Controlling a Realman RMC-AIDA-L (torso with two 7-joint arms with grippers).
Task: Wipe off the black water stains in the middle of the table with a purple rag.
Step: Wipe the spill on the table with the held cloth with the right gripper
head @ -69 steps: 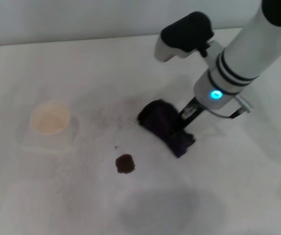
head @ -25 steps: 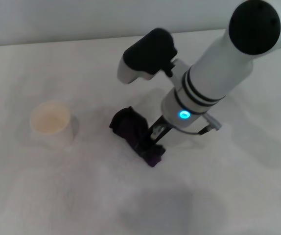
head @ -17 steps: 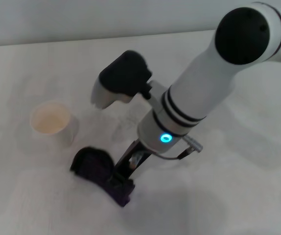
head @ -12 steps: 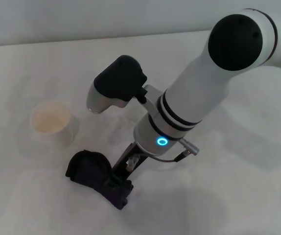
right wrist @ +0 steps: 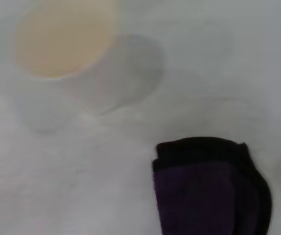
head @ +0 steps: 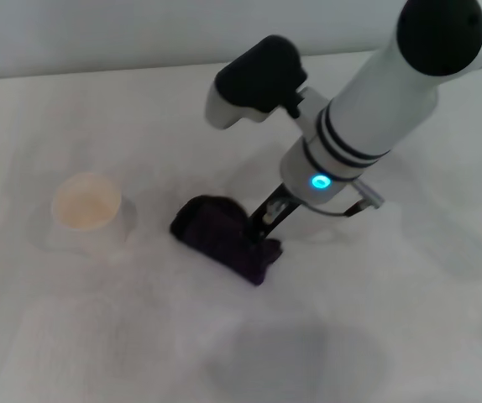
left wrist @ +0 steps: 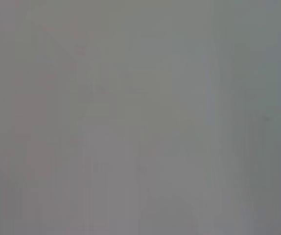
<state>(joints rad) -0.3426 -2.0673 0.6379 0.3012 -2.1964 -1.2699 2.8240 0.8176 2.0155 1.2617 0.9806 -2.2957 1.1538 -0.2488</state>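
Note:
My right gripper (head: 266, 225) is shut on the purple rag (head: 222, 236) and presses it onto the white table (head: 409, 319) near the middle. The rag is a dark, bunched cloth lying just left of the gripper's fingers. It also shows in the right wrist view (right wrist: 209, 188). No black water stain shows on the bare table around the rag; I cannot tell whether any lies under the cloth. My left gripper is out of view, and the left wrist view shows only flat grey.
A pale paper cup (head: 86, 207) stands upright to the left of the rag, about a hand's width away, and shows in the right wrist view (right wrist: 64, 41). Faint grey smudges and a soft shadow (head: 275, 357) mark the table near the front.
The right arm dragged the rag from the front left back toward the middle and farther from me. The dark blot seen 2.8 s ago no longer shows.

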